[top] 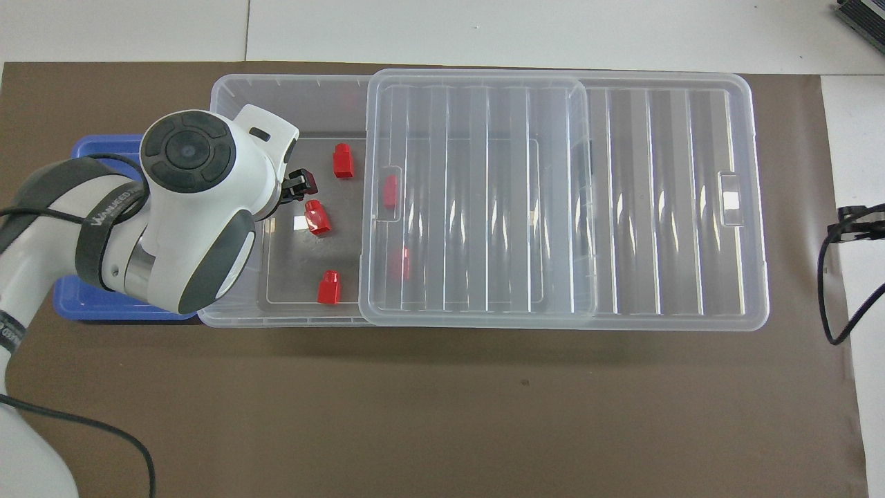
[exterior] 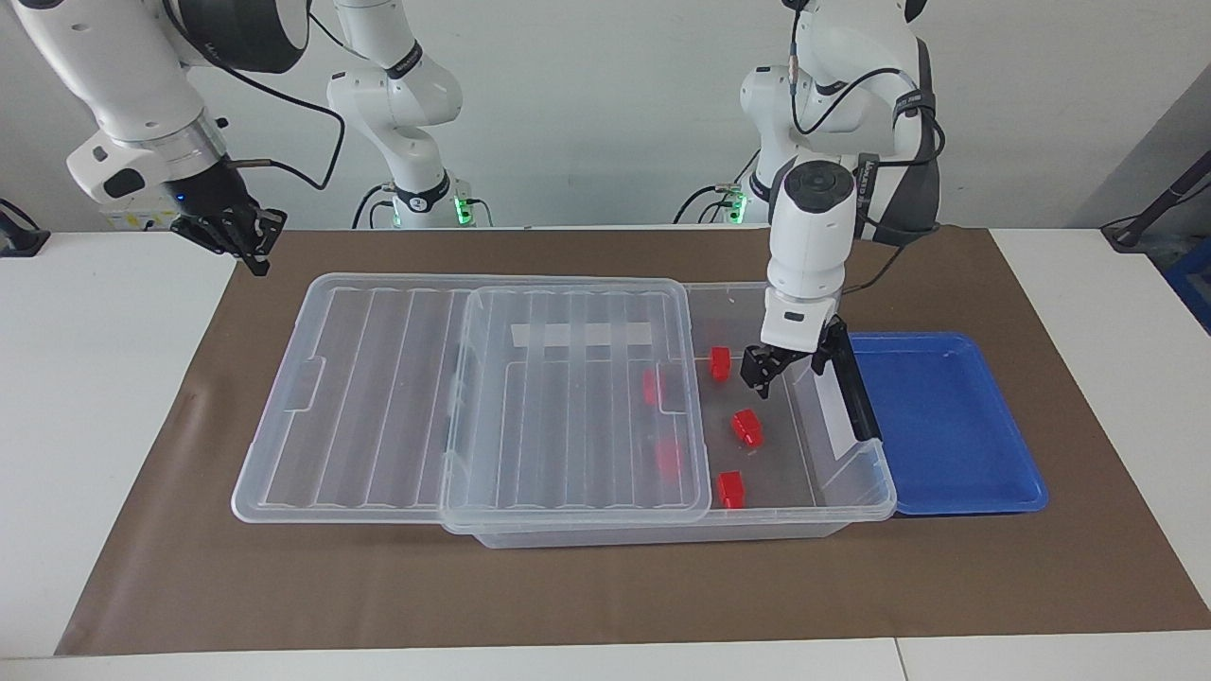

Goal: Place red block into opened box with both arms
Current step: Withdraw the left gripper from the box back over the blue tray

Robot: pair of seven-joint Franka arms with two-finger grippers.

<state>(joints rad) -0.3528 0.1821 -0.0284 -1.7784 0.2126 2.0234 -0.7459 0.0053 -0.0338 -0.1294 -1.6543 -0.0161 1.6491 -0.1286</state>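
Observation:
The box (exterior: 875,492) is a large clear bin, and its ribbed lid (exterior: 577,397) is slid toward the right arm's end. That leaves the part next to the black handle bar (exterior: 856,397) uncovered. A red block (exterior: 747,427) lies loose on the bare floor there, also in the overhead view (top: 317,216). Two more red blocks (exterior: 721,363) (exterior: 729,489) lie beside it, and two others (exterior: 651,386) (exterior: 669,457) show through the lid. My left gripper (exterior: 795,369) hangs open and empty above the uncovered part. My right gripper (exterior: 241,236) is shut and empty, raised over the mat's corner at its own end.
A shallow blue tray (exterior: 946,416) lies against the box's handle end, toward the left arm's end of the table. The slid lid overhangs the box onto the brown mat (exterior: 605,586). White tabletop (exterior: 95,378) borders the mat.

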